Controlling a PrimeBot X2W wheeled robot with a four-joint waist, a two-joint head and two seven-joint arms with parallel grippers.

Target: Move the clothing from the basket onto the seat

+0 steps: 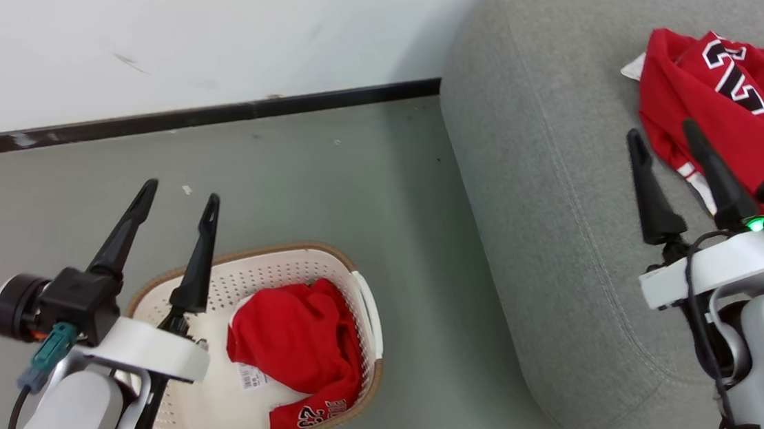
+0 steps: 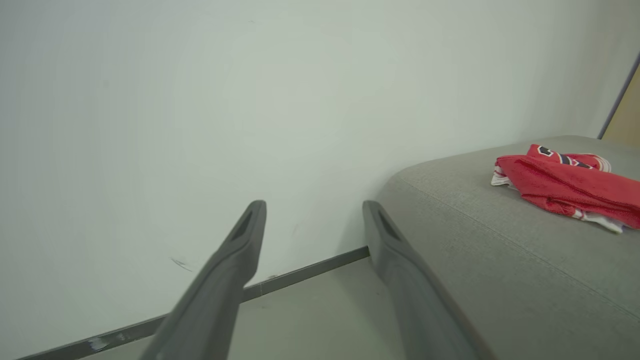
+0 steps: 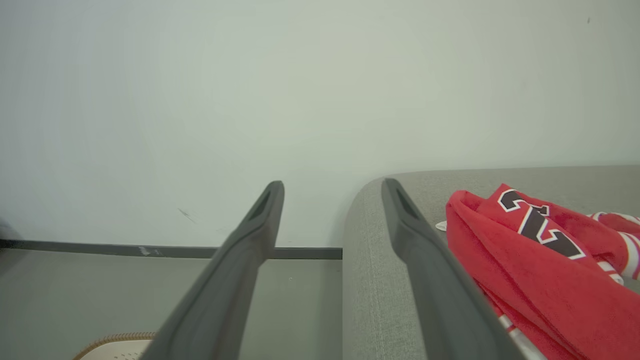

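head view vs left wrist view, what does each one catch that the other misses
Head view alone of the two: the basket holding a red garment, and the open right gripper at the seat. Left wrist view alone of the two: a tan panel with a dark edge beyond the seat. Both: the open left gripper, the red jersey lying on the seat, the white wall and dark baseboard.

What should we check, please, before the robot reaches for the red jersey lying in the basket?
1. Left gripper open and empty: ok.
2. Right gripper open and empty: ok.
3. Red jersey in the laundry basket lies uncovered: ok.
4. Bare room on the grey sofa beside the jersey already there: ok.
5. Basket emptied: not ok, that jersey lies inside.
6. More clothing hidden beneath it: cannot tell.
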